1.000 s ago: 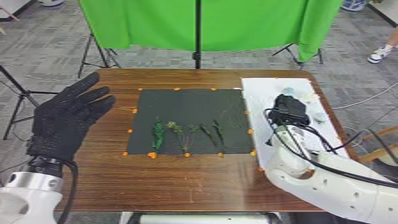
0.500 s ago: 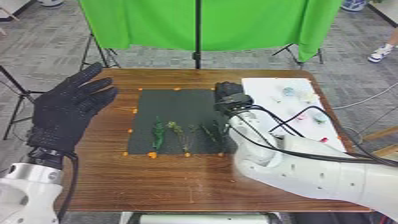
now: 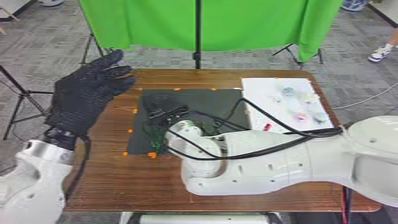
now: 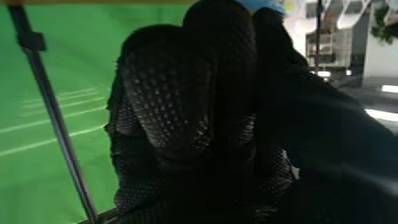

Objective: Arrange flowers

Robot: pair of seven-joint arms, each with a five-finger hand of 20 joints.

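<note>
Taking the dark mat [image 3: 213,97] as your clock, you have the right hand [image 3: 160,104] over its ten to eleven o'clock part; in the wrist view its fingers are closed together, pinching a light-blue thing, which I judge is a blue flower head [image 4: 266,4]. Your left hand [image 3: 89,92] is held up outside the mat, toward ten o'clock, with the fingers loosely extended and nothing in them. A green stem [image 3: 158,137] lies on the mat near seven o'clock, below your right hand; how many more stems are under the right arm, you cannot tell. The white board [image 3: 260,100] is at two o'clock from the mat. On it, another bluish flower [image 3: 288,91] lies toward twelve o'clock of the board, a pink flower [image 3: 300,116] toward five, and a red piece [image 3: 267,127] toward seven. So the task seems to be in its early part: you see no flower completed above a stem, and several heads wait on the board. Next, probably, you should set the blue one just above the green stem, without pushing this stem aside.
</note>
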